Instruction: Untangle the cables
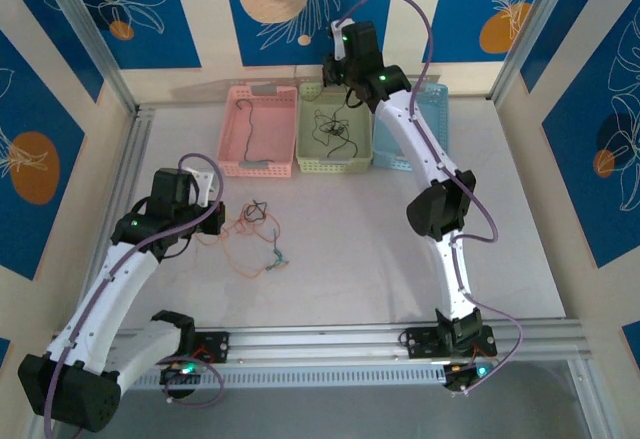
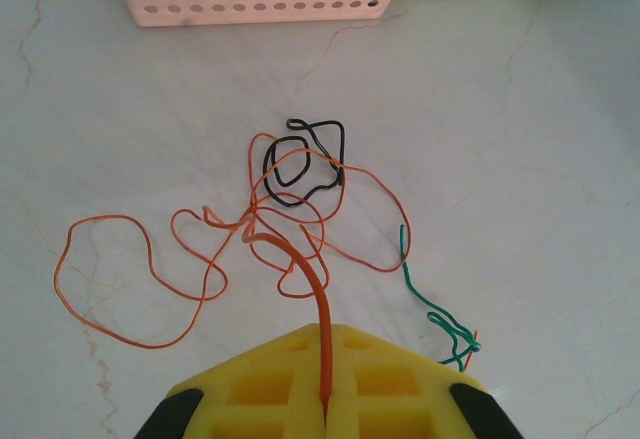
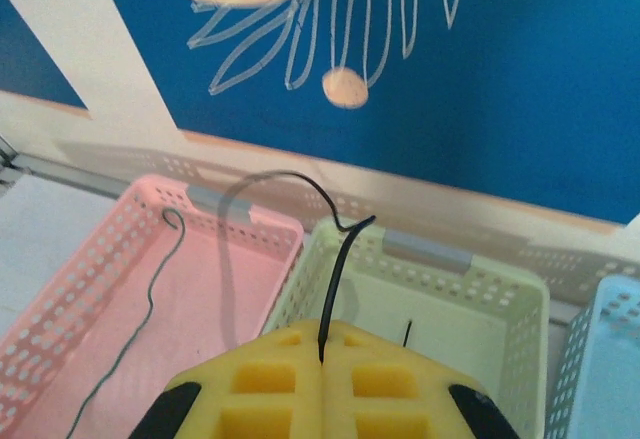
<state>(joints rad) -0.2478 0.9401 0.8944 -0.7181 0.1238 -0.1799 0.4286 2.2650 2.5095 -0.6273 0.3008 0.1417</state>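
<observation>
Cables (image 2: 288, 200) — thin, kinked wires in orange, black and green — are spread in a loose tangle on the pale marbled table (image 2: 540, 139). One orange wire (image 2: 322, 304) is pinched in the left gripper (image 2: 325, 411). A curled black wire (image 3: 333, 279) is clamped by the right gripper (image 3: 321, 357) above the perforated pale-green basket (image 3: 500, 289).

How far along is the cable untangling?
Done: one dark cable lies in the pink basket, black ones in the green basket. In hand: the right hand holds a black cable above the baskets; the left hand grips an orange cable. Left: a tangle of black, orange and green cables on the table.
</observation>
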